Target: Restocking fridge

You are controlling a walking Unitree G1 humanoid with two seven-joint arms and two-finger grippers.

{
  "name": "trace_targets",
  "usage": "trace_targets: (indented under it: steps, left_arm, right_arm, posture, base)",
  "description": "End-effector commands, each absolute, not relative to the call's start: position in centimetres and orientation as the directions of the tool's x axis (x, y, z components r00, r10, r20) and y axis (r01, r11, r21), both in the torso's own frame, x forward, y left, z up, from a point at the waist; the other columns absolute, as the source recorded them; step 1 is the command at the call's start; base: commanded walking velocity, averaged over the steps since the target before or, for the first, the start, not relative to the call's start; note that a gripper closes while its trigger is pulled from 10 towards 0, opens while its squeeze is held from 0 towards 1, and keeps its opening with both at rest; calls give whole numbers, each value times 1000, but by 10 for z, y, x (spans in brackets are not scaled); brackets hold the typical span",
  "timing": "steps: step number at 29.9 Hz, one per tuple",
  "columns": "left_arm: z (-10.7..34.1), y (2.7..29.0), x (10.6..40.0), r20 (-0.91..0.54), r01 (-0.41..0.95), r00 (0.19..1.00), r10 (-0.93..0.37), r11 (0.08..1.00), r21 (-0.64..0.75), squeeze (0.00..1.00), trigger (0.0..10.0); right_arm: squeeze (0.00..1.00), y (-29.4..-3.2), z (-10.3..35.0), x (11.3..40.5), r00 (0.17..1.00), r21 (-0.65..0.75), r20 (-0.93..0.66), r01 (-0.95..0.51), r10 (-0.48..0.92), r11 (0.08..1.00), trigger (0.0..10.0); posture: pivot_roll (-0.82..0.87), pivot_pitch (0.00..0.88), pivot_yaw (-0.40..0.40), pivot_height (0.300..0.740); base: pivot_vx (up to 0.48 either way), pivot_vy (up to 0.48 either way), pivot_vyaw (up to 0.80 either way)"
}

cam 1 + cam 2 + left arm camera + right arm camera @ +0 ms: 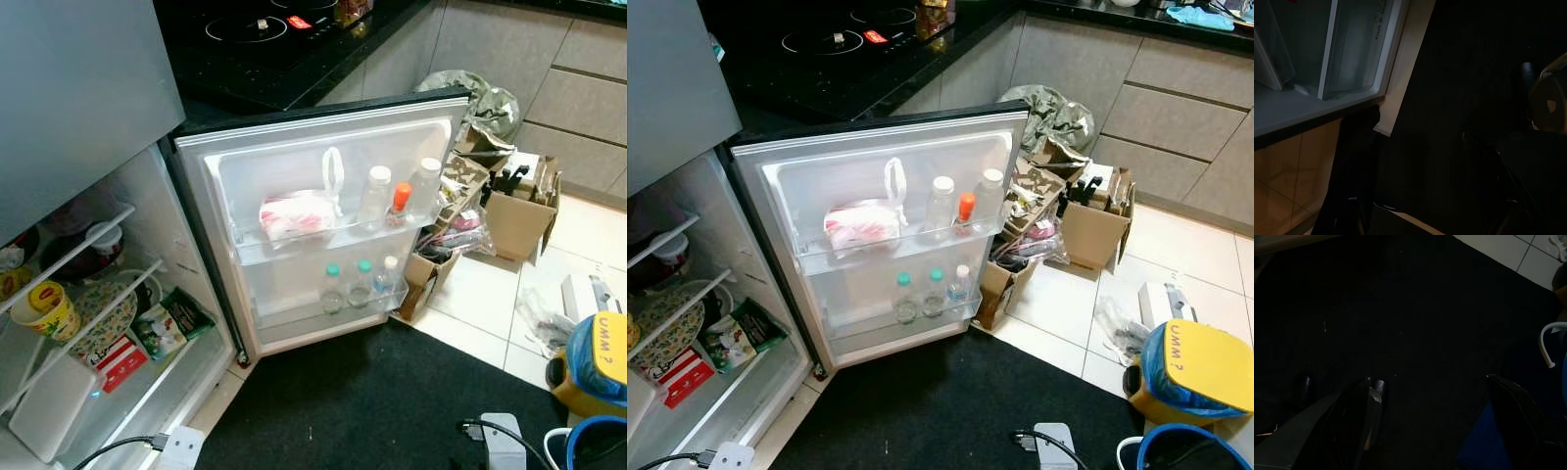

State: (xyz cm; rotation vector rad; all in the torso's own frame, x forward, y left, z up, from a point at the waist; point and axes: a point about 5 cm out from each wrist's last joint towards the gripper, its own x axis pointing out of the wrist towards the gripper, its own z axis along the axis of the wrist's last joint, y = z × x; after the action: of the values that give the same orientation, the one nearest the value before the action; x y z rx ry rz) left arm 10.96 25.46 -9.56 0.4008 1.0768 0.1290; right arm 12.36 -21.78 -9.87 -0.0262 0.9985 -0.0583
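Note:
The fridge stands open, its door swung out towards me. On the upper door shelf lie a pink and white bag, two clear bottles and a small orange-capped bottle. Three small bottles stand on the lower door shelf. Inside the fridge, glass shelves hold a yellow tub, a green packet and a red packet. Both arms hang low over the black mat. My left gripper and my right gripper are open, with nothing between the fingers.
Open cardboard boxes full of clutter sit on the tiles right of the door. A yellow and blue container and a blue bucket rim are at the lower right. A black mat lies before the fridge, beside a black counter with a hob.

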Motion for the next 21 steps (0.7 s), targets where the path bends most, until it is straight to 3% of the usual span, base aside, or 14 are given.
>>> trace_targets:
  steps: [1,17,21]
  left_arm:
    - [-96,256,107,-831,100,469,298,917,385,0,10000]
    - [-93,258,115,-818,114,493,297,910,399,0,10000]
    - [-91,257,121,-807,114,512,293,908,403,0,10000]
  right_arm:
    - [0,-222,-97,124,551,-58,-831,52,-77,997,10000]
    - [0,-216,-99,125,543,-59,-838,26,-64,998,10000]
    - [0,-217,-99,124,541,-61,-839,25,-65,998,10000]
  posture:
    - [20,0,-35,740]
    - [22,0,-31,740]
    - [21,0,-30,740]
  base:
    - [0,0,0]
    - [0,0,0]
    - [0,-371,0]
